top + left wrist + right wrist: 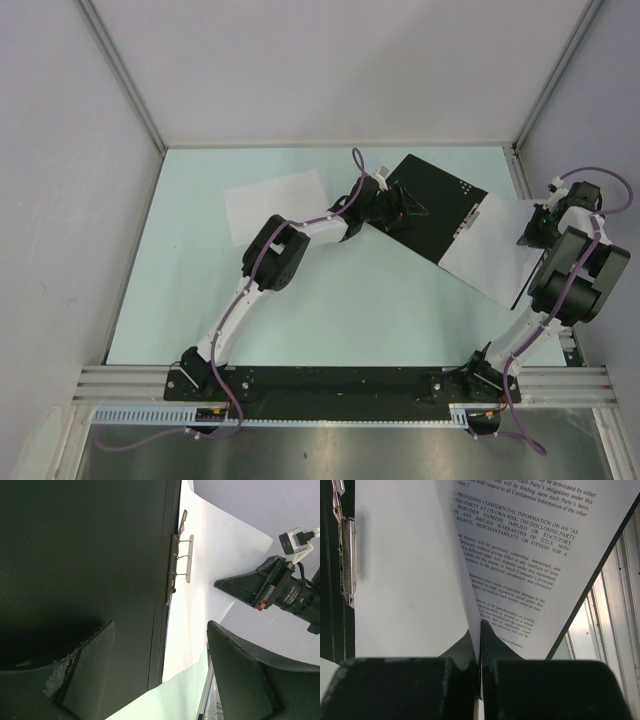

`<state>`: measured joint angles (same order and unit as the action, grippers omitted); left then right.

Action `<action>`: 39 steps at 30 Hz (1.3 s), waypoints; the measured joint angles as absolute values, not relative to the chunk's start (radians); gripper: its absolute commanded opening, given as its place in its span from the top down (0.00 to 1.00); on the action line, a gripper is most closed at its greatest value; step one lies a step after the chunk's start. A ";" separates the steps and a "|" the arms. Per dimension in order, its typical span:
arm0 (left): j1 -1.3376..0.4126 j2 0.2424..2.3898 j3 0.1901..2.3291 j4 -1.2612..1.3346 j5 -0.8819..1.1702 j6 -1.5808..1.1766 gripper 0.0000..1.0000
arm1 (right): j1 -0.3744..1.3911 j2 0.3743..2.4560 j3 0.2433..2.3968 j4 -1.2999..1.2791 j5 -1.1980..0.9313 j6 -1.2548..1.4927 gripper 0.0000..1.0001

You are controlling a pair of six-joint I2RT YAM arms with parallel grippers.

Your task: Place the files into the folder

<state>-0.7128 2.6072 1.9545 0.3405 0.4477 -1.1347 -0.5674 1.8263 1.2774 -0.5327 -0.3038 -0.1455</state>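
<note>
Files (275, 205), three: one on counter (350, 300), two in folder (430, 195); right end effector (480, 626) pinching blank sheet (405, 580), left end effector (159, 625) spread.

1. On the printed sheet (520, 555) I read capitals: "PROVIDING CONFIDENTIAL INFORMATION ON AN", "AT ITS OWN RISK. THE DISCLOSING PARTY", "MERCHANTABILITY, OR FITNESS FOR A".
2. Higher on it I read "be terminated by either" and "Confidential Information of the other".
3. Lower on it: "be governed, controlled, interpreted, and".
4. The white print on the right arm's black wrist is too small for me to read.
</note>
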 measured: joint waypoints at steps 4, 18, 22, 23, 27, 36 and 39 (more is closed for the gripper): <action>-0.713 2.607 1.954 0.340 0.448 -1.135 0.20 | -0.569 1.836 1.278 -0.511 -0.306 -0.136 1.00; -0.713 2.607 1.954 0.327 0.447 -1.124 0.20 | -0.585 1.876 1.278 -0.481 -0.313 -0.107 0.96; -0.713 2.607 1.955 0.326 0.448 -1.122 0.17 | -0.584 1.876 1.278 -0.480 -0.311 -0.096 0.58; -0.713 2.607 1.959 0.320 0.448 -1.118 0.16 | -0.580 1.876 1.278 -0.479 -0.309 -0.096 0.53; -0.712 2.607 1.996 0.267 0.453 -1.079 0.12 | -0.565 1.875 1.278 -0.479 -0.268 -0.081 0.33; -0.685 2.365 1.919 0.056 0.451 -0.861 0.11 | -0.506 1.694 1.322 -0.599 -0.004 -0.089 0.00; -0.632 2.153 1.766 0.041 0.445 -0.791 0.11 | -0.406 1.537 1.340 -0.603 0.147 -0.038 0.00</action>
